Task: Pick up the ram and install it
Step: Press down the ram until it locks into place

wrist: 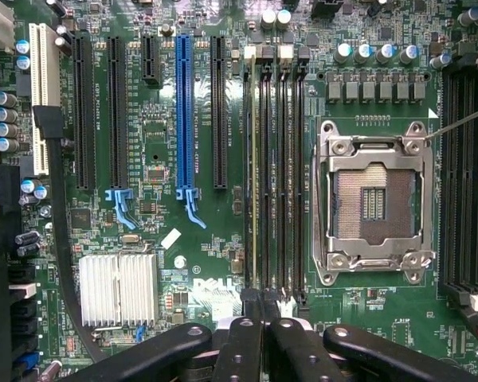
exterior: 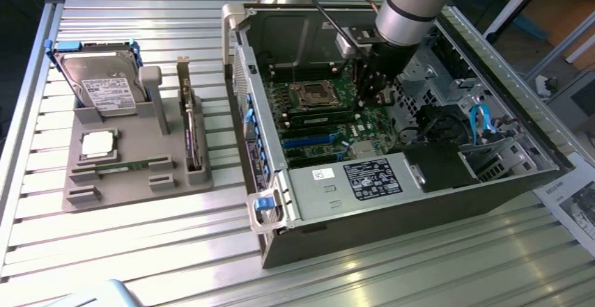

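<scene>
My gripper (exterior: 372,97) reaches down into the open computer case and hangs over the motherboard's memory slots (exterior: 321,115). In the wrist view its black fingers (wrist: 247,342) are shut together at the near end of those slots, and nothing shows between them. A ram (wrist: 254,175) stands edge-on in the outermost slot, farthest from the empty processor socket (wrist: 372,203). I cannot tell whether the fingers touch it. Another ram (exterior: 125,166), a thin green stick, lies in the grey holder (exterior: 139,182) outside the case.
The holder also carries a hard drive (exterior: 107,84), a square silver processor chip (exterior: 97,145) and an upright expansion card (exterior: 191,133). The case walls (exterior: 246,112) and a black box (exterior: 437,168) crowd the gripper. Blue and black card slots (wrist: 183,111) lie beside the memory slots.
</scene>
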Robot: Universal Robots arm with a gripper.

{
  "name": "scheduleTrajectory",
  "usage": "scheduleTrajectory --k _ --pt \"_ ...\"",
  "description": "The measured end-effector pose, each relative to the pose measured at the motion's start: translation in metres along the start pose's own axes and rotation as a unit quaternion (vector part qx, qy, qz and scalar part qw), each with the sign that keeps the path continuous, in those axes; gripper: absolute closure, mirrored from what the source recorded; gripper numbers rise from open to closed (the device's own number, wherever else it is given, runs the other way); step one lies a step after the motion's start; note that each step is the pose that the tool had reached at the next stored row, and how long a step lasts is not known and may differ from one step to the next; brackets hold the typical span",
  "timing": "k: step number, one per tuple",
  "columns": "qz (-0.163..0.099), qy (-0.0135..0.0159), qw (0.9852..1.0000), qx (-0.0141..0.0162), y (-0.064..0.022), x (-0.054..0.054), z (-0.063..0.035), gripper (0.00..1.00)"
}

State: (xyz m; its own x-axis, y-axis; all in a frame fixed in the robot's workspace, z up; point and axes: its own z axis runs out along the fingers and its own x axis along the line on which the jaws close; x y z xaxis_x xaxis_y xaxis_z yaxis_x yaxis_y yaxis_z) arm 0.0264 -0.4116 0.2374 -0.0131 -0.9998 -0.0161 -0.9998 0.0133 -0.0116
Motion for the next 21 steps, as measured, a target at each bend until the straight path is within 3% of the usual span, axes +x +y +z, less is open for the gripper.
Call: scheduleTrajectory --k 21 --pt "0.000 0.0001 1.0000 0.0000 0.0001 0.0001 0.0045 0.90"
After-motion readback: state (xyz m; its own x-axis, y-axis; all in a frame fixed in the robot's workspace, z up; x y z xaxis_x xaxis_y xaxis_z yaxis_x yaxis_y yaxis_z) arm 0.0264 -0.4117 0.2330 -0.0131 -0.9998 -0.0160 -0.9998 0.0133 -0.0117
